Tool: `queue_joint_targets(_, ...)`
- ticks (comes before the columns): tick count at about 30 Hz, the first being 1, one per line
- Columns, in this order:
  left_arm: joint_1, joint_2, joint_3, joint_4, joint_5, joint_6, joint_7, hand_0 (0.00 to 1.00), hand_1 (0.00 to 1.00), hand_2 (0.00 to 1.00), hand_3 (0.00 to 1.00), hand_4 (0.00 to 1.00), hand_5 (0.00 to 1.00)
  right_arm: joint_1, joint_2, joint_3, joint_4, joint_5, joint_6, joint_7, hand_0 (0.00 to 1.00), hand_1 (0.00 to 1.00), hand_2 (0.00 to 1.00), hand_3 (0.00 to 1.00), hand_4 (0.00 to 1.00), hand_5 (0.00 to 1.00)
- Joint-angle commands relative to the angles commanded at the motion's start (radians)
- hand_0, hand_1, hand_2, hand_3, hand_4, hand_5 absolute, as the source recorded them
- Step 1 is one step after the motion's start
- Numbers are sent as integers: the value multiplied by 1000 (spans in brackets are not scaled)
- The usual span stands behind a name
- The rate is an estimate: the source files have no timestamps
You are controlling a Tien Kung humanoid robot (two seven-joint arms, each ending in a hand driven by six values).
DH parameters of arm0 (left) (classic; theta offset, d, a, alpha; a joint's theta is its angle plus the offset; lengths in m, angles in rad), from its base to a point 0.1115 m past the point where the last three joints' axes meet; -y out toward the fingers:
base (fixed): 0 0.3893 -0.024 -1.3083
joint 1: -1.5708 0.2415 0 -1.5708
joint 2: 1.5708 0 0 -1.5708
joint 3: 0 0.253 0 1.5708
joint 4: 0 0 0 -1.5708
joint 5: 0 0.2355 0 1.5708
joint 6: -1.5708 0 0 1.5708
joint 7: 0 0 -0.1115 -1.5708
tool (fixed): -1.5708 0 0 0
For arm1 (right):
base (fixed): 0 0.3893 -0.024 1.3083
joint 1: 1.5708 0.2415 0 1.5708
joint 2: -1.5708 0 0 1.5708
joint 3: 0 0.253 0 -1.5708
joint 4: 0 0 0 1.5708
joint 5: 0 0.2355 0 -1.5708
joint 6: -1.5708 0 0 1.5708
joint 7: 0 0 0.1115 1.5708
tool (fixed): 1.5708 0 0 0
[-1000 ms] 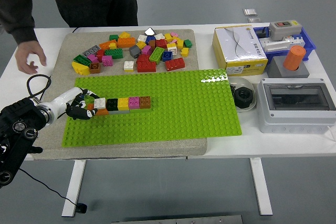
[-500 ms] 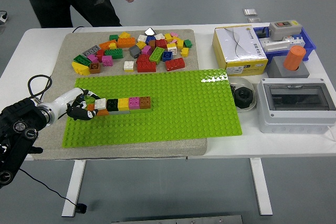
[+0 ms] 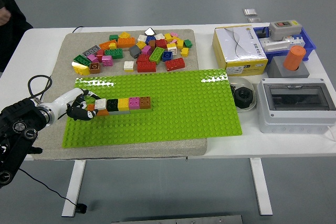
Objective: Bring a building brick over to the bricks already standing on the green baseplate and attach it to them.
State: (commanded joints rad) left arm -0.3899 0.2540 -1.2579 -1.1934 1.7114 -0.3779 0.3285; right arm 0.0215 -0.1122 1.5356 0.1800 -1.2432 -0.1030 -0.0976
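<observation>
Your left hand (image 3: 80, 107) sat where it had a second before, fingers curled on the orange brick (image 3: 94, 109) at the left end of the brick row (image 3: 125, 103) on the green baseplate (image 3: 173, 103). The brick touched the row's end. The person (image 3: 8, 9) had moved off to the far left corner. The loose brick pile (image 3: 134, 51) was unchanged.

The person (image 3: 6, 9) has moved off to the far left edge; only a sliver shows.
</observation>
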Motion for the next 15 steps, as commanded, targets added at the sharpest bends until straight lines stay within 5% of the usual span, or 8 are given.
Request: queue_joint_targets(15,-4,4,-2,2,-5,-7,-6,145,2,36,632,513,2,2,1,3,0,-3,1,-1,632,412,523,706,703,894)
